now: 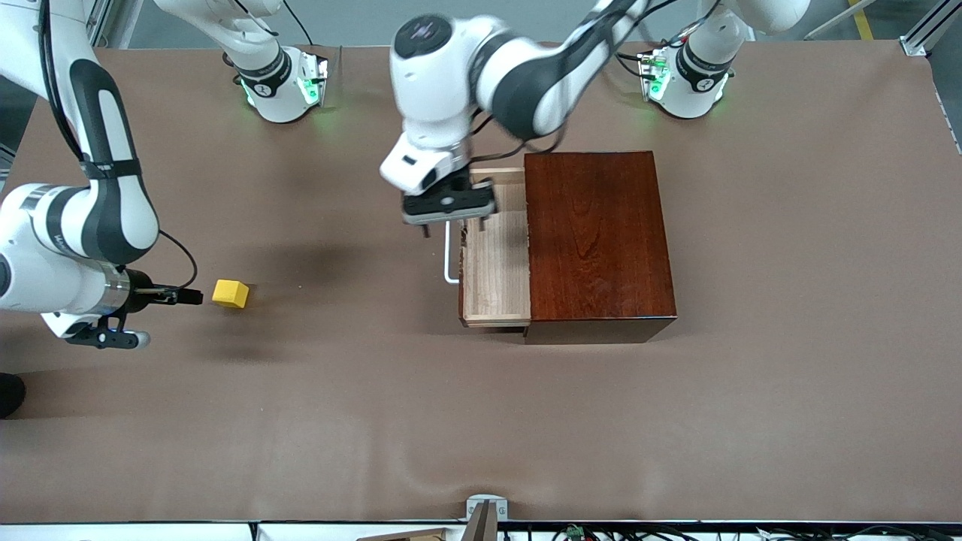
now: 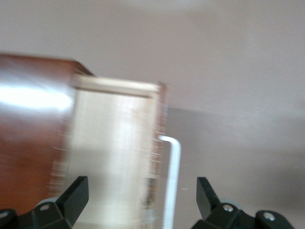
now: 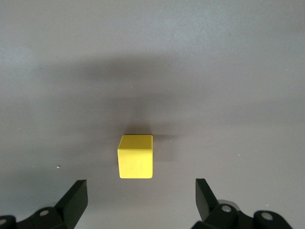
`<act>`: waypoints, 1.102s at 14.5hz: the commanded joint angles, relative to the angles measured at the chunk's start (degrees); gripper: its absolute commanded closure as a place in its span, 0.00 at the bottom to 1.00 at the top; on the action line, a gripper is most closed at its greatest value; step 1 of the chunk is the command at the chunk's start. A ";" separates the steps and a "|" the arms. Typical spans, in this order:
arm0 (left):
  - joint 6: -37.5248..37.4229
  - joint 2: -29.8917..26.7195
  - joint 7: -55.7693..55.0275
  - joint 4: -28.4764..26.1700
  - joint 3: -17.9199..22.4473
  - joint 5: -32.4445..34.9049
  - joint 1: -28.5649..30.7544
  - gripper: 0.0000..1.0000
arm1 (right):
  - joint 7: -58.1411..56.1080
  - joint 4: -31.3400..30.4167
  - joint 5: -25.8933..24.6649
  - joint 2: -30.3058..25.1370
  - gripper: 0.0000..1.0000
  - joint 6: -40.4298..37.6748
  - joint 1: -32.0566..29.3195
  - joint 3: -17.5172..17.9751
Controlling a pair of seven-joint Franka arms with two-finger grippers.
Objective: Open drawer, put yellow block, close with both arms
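- Nearest the front camera among the task's things: open drawer (image 1: 496, 263), pale light-wood tray pulled out of reddish-brown wooden box (image 1: 597, 240) toward the right arm's end of the table; tray looks empty where visible.
- White U-shaped handle (image 1: 451, 259) on the drawer's dark front, free; nothing pinching it.
- Left gripper (image 1: 451, 218) over the handle end of the drawer, arm reaching in from its base at the left arm's end. Fingers (image 2: 76, 193) spread wide in the left wrist view, holding nothing; handle (image 2: 171, 181) and tray (image 2: 114, 157) visible between them below.
- Yellow block (image 1: 230, 293) on the bare brown table (image 1: 481, 421), well apart from the drawer, toward the right arm's end; roughly as near the front camera as the drawer's nearer end.
- Right gripper (image 1: 188, 296) near the block, well above the table, on its right-arm side; not touching as far as can be told. Fingers (image 3: 76, 198) spread to full width in the right wrist view, block (image 3: 136, 156) centred ahead of the gap, not yet between them.
- Progress, judged: opening step done. Block not yet grasped, not yet in drawer. Closing not begun.
- Left to do: close on block, lift, carry over tray, release inside, then push drawer shut with both arms.
- Next move likely calls for advancing the right gripper until the fingers straddle the block squarely before pinching.
- Risk: left arm above the tray may crowd the drop zone; some clearance probably needed before delivery.
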 commanded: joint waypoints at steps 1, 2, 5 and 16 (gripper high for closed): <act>-7.27 -7.18 10.13 -2.18 -0.34 -0.31 5.31 0.00 | -0.50 -4.91 0.69 -0.89 0.00 5.41 -0.37 0.73; -9.91 -9.11 13.47 -2.26 -0.34 -0.40 7.51 0.00 | -0.50 -6.85 0.69 -0.97 0.00 8.13 -0.28 0.81; -17.04 -12.55 16.75 -2.18 -0.34 -0.22 13.39 0.00 | -0.50 -12.65 0.86 -0.89 0.00 16.48 0.50 0.90; -21.10 -25.29 36.18 -10.77 -0.69 -1.01 28.97 0.00 | 0.12 -20.40 3.33 0.52 0.17 28.29 2.00 0.99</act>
